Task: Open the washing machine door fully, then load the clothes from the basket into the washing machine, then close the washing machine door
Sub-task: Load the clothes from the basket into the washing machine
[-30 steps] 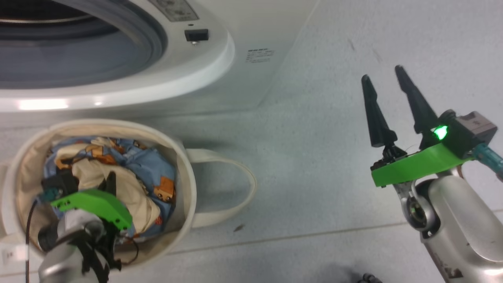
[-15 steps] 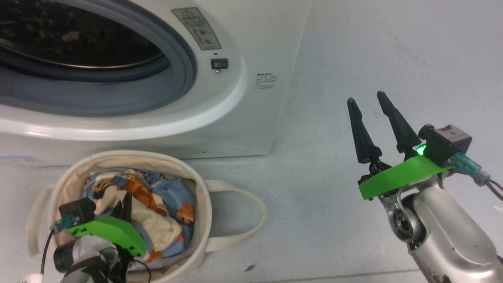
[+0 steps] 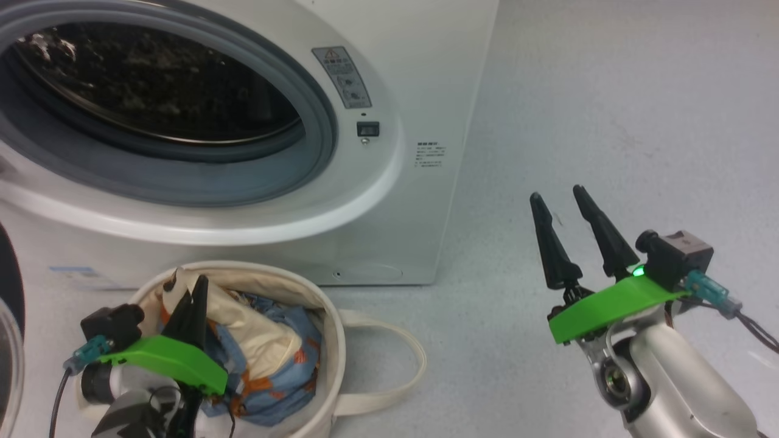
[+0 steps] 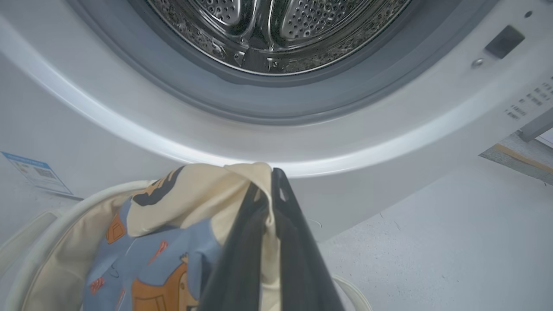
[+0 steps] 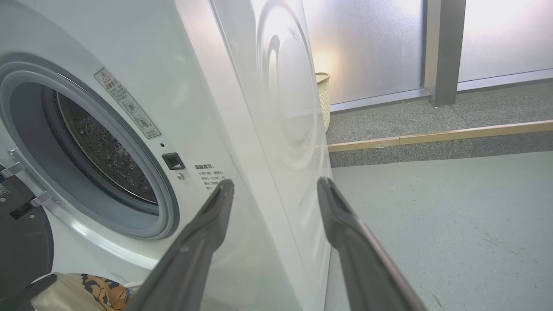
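The white washing machine point(image 3: 420, 79) stands with its grey-ringed opening uncovered, and the steel drum point(image 4: 268, 26) shows inside. A sliver of the black-rimmed washing machine door point(image 3: 7, 274) stands swung out at the far left. Below the opening sits the cream basket point(image 3: 335, 359). My left gripper point(image 3: 198, 283) is shut on a cream fold of the blue animal-print clothes point(image 3: 286, 359), which is pulled up above the basket rim. In the left wrist view the left gripper point(image 4: 274, 175) pinches that fold of the clothes point(image 4: 151, 250) just under the opening. My right gripper point(image 3: 557, 193) hovers open over the floor to the right.
The basket's looping handle point(image 3: 408, 365) lies on the grey floor point(image 3: 608, 91). In the right wrist view the right gripper point(image 5: 275, 183) points past the machine's side panel point(image 5: 276, 108). A wicker bin point(image 5: 323, 99) stands behind the machine, and a wooden strip point(image 5: 432, 136) crosses the floor.
The head camera has tilted up, showing more of the opening. My left gripper has risen from inside the basket, drawing the cream fabric up above the rim. The right gripper stays open.
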You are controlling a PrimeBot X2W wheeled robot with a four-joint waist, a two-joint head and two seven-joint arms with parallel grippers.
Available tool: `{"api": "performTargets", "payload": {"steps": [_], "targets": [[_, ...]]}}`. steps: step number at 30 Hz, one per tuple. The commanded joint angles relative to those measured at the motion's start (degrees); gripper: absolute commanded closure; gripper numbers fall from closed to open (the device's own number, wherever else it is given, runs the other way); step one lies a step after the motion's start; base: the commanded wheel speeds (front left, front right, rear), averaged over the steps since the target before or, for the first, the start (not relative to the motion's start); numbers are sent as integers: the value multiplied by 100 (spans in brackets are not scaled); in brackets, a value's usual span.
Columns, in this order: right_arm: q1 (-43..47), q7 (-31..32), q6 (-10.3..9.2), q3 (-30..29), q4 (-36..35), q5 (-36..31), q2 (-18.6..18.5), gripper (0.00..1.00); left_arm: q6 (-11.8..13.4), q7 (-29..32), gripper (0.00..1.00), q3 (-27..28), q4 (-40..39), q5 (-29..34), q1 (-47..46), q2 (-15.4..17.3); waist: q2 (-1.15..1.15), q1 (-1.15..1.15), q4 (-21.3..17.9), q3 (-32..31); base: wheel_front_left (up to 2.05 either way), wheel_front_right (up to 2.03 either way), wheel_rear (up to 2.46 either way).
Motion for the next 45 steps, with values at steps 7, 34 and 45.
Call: {"api": "performTargets", "payload": {"steps": [7, 34, 45], "targets": [[294, -71, 5, 60, -75, 139, 98, 0, -32, -76, 100, 345, -1210, 280, 312, 160, 0, 1, 165, -530, 0, 0, 0], [366, -71, 5, 177, -196, 235, 138, 0, -32, 49, 100, 376, -2614, 102, -742, 981, 0, 1, -20, -752, 0, 0, 0], [148, -71, 5, 165, -319, 119, 92, 0, -32, -60, 100, 620, -1764, -35, -1891, 1234, 0, 1, -388, 23, 0, 0, 0]]}}
